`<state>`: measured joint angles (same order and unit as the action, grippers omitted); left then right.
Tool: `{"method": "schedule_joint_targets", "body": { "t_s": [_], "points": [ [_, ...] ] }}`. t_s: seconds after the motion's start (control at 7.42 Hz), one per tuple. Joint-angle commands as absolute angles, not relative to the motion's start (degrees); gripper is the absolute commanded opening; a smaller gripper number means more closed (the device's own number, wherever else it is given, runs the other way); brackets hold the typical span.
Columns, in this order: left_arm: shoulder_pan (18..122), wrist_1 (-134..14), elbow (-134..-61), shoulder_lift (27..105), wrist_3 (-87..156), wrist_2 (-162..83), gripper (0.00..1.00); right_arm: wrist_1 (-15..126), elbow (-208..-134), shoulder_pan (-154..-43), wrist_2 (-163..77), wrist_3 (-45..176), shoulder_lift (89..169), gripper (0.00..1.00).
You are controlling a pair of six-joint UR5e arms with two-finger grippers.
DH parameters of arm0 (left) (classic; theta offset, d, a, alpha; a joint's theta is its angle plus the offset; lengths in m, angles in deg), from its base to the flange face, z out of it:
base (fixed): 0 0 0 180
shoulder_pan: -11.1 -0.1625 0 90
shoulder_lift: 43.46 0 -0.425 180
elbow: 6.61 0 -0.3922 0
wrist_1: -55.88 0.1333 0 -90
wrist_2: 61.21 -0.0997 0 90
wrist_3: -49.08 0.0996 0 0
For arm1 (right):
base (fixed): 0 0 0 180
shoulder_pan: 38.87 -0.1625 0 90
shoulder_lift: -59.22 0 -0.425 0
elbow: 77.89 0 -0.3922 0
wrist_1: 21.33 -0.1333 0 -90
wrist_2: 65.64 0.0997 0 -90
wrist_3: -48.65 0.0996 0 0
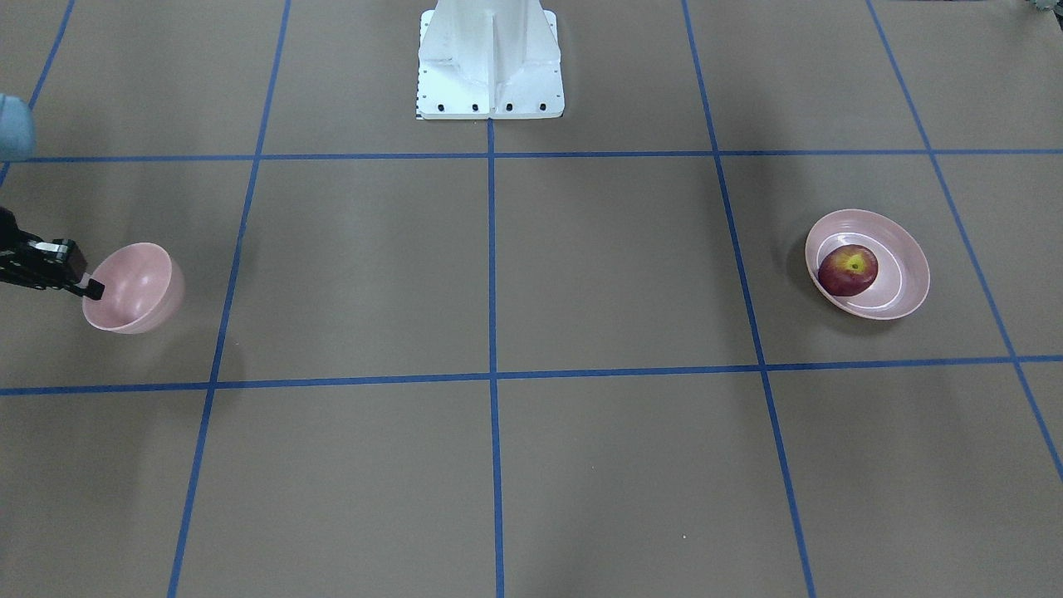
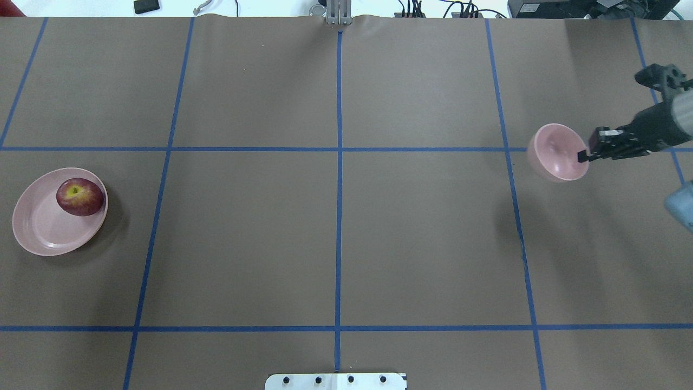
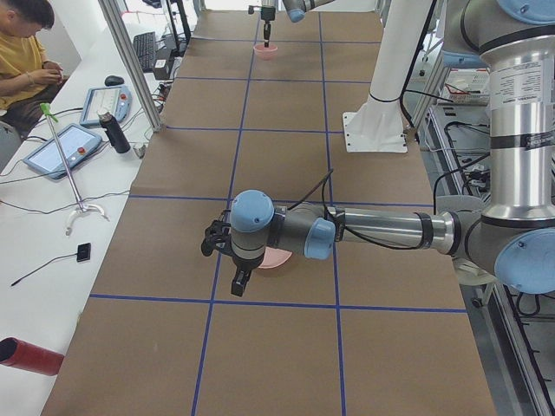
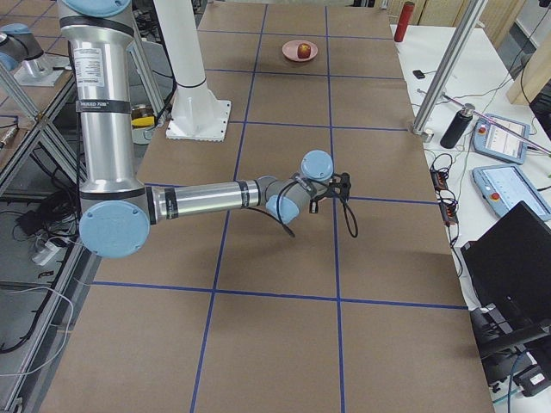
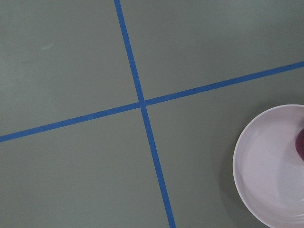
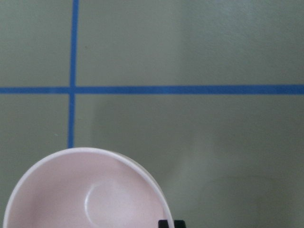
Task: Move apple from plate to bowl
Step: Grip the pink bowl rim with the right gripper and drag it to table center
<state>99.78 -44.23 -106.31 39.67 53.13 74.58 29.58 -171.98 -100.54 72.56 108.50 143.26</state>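
The dark red apple (image 2: 79, 197) with a yellow-green stem patch lies on the wide pale pink plate (image 2: 43, 233) at the table's left end; both also show in the front view, apple (image 1: 848, 270) and plate (image 1: 905, 282). The small deep pink bowl (image 2: 557, 154) is at the right end, also seen in the front view (image 1: 137, 286). My right gripper (image 2: 583, 156) is shut on the bowl's near rim, and its shadow lies offset on the table. My left gripper (image 3: 238, 282) hovers over the plate (image 3: 276, 258); I cannot tell its state. The left wrist view shows the plate (image 5: 266, 166).
Blue tape lines grid the brown table. The white robot base (image 1: 490, 71) stands at the middle of the robot's side. A person (image 3: 26, 48), tablets and a bottle lie on a side bench beyond the table's far edge.
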Motion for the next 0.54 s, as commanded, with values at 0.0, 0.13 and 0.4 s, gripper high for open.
{"method": "schedule_joint_targets", "body": {
  "t_s": [0.0,0.13,0.4],
  "points": [
    [99.8,-44.6,-106.3,39.6,53.1,74.6,0.98,39.2,-174.9,-89.5,60.7,125.3,130.9,0.0],
    [99.8,-44.6,-106.3,39.4,53.1,74.6,0.98,48.5,-176.2,-83.9,55.1,127.1,124.9,0.0],
    [99.8,-44.6,-106.3,39.3,53.1,74.7,0.98,59.0,-174.5,-73.1,44.1,136.5,113.2,0.0]
  ]
}}
